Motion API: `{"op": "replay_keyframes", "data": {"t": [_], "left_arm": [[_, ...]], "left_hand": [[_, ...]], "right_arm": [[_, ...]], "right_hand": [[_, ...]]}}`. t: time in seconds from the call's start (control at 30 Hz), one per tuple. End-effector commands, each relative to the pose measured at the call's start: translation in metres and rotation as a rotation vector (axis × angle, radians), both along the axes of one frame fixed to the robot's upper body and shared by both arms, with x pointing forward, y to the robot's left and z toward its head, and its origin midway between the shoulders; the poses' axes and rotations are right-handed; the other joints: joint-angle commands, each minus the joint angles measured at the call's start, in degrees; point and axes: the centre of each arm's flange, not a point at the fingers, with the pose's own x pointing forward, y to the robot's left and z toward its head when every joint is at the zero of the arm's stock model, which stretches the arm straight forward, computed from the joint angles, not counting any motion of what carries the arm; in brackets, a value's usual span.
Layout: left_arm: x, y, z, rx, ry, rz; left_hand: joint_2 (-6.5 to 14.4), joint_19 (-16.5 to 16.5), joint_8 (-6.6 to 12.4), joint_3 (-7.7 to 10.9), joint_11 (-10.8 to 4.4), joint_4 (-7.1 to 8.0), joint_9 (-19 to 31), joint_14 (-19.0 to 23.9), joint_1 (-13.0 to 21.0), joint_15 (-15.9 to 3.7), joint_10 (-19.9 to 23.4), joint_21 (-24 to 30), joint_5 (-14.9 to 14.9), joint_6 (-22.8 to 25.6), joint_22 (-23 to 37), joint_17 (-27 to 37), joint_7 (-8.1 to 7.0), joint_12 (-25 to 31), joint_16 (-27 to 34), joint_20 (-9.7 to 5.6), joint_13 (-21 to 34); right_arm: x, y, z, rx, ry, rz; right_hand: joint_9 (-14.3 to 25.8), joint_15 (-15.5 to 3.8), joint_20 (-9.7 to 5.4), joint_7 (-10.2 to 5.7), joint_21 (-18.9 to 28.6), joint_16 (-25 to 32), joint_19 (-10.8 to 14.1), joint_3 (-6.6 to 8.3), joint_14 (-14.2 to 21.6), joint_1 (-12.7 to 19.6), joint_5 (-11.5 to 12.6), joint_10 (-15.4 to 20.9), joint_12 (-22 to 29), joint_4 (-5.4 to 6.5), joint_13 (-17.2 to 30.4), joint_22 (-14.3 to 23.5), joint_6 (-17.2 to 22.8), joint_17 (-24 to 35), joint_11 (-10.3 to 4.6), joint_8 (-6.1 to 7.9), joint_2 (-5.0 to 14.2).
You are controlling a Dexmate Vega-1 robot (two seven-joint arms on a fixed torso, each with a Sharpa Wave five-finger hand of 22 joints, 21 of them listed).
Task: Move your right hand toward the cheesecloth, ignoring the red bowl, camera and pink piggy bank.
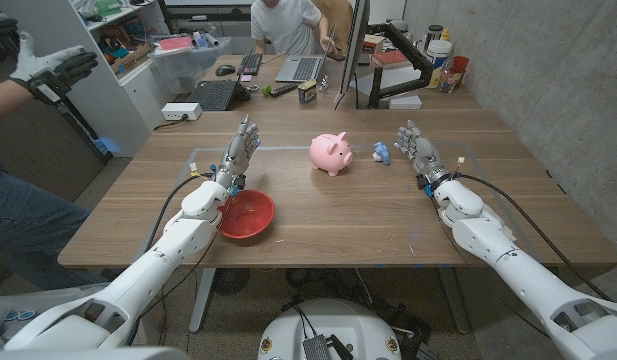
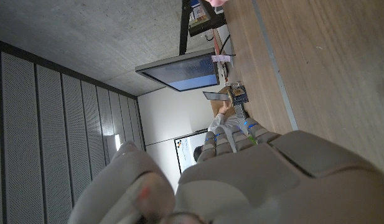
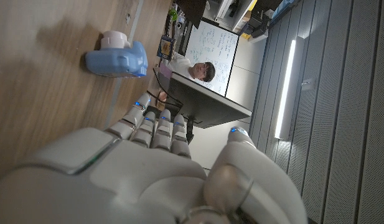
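pink piggy bank [image 1: 330,153], red bowl [image 1: 247,214], small blue-and-white toy [image 1: 380,153], brown wood-grain table [image 1: 368,215], white-grey robot hands

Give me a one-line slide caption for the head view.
Both hands, left hand and right hand, held open over the wooden table, with red bowl, pink piggy bank and small blue toy camera.

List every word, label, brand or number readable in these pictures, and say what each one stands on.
No text can be read.
Whiteboard behind the person: handwriting, too small to read.
Small box at the table's far end: printed label, blurred.
Monitor: lit screen, no legible words.
Pink piggy bank, red bowl and blue toy camera: no visible lettering.
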Motion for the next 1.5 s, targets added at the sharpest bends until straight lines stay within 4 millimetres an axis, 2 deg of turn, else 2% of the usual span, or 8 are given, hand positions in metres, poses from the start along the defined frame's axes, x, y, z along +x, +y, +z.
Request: {"op": "replay_keyframes", "data": {"t": [0.03, 0.6, 0.77, 1.5], "left_arm": [[0.001, -0.001, 0.002, 0.018, 0.015, 0.005], [0.003, 0.001, 0.002, 0.029, 0.030, 0.004], [0.004, 0.001, 0.002, 0.038, 0.036, 0.012], [0.003, 0.004, 0.011, 0.054, 0.043, 0.016]], "left_hand": [[0.2, 0.0, 0.33, -0.10, -0.02, 0.47, 0.1, -0.2, 0.6, 0.06, 0.0, 0.3, 0.3, 0.3, 0.1, 0.2, 0.35, 0.4, 0.4, -1.90, 0.0], [0.6, 0.9, 0.36, -0.18, 0.09, 0.43, 0.1, 0.1, 0.8, -0.03, 0.3, 0.2, 0.4, 0.6, 0.1, 0.2, 0.07, 0.5, 0.5, -1.03, 0.0], [0.7, 1.1, 0.38, -0.26, 0.05, 0.41, 0.1, 0.2, 0.9, -0.07, 0.3, 0.1, 0.5, 0.7, 0.1, 0.2, 0.08, 0.5, 0.5, -0.28, 0.0], [0.9, 1.0, 0.34, -0.44, 0.24, 0.35, 0.1, 0.3, 1.0, 0.02, 0.6, -0.4, 0.5, 0.8, 0.1, 0.2, 0.13, 0.5, 0.4, 0.25, 0.0]], "right_arm": [[-0.003, -0.002, 0.000, -0.010, -0.002, -0.006], [-0.004, -0.002, 0.005, -0.017, -0.013, -0.023], [-0.004, -0.002, 0.007, -0.028, -0.020, -0.020], [-0.006, -0.006, 0.021, -0.087, -0.057, -0.035]], "right_hand": [[0.2, 0.24, -1.32, 0.00, 0.2, 0.3, 0.6, 0.38, 0.5, 0.5, 0.3, 0.5, 0.3, -0.01, 0.3, 0.1, 0.4, 0.1, 0.14, 0.43, 0.09], [0.2, 0.32, -1.05, -0.19, -0.2, 0.3, 0.8, 0.35, 0.8, 0.4, 0.3, 0.8, 0.4, -0.06, 0.3, 0.2, 0.6, 0.1, 0.19, 0.54, 0.23], [0.2, 0.30, -1.03, -0.23, -0.3, 0.4, 0.9, 0.34, 0.9, 0.4, 0.3, 1.0, 0.4, -0.09, 0.3, 0.2, 0.8, 0.0, 0.25, 0.57, 0.25], [0.2, 0.38, -0.73, -0.45, -1.0, 0.3, 0.9, 0.27, 1.0, 0.4, 0.2, 1.0, 0.4, -0.27, 0.3, 0.2, 0.8, 0.0, 0.24, 0.56, 0.27]]}}
